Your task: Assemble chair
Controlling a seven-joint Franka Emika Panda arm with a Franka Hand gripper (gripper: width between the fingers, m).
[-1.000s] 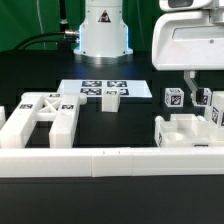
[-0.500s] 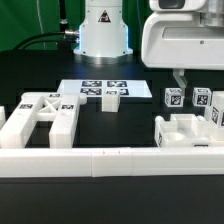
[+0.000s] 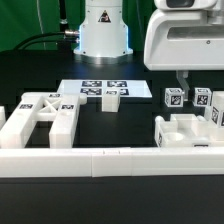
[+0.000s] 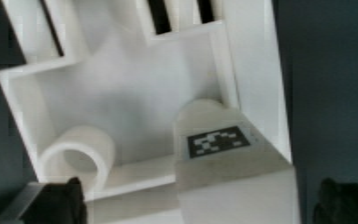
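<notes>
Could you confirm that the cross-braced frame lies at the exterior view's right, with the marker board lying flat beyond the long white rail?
Not quite. The exterior view shows the cross-braced frame at the exterior view's left, not its right. The rest holds: the marker board lies flat beyond the long white rail.

Behind the long low white rail (image 3: 110, 160) on the tabletop (image 3: 120, 125), the glossy white cross-braced plastic frame (image 3: 40, 118) lies at the exterior view's left, the white blocky plastic panel (image 3: 186, 132) at its right, and the marker board (image 3: 140, 92) between them, farther back.
</notes>
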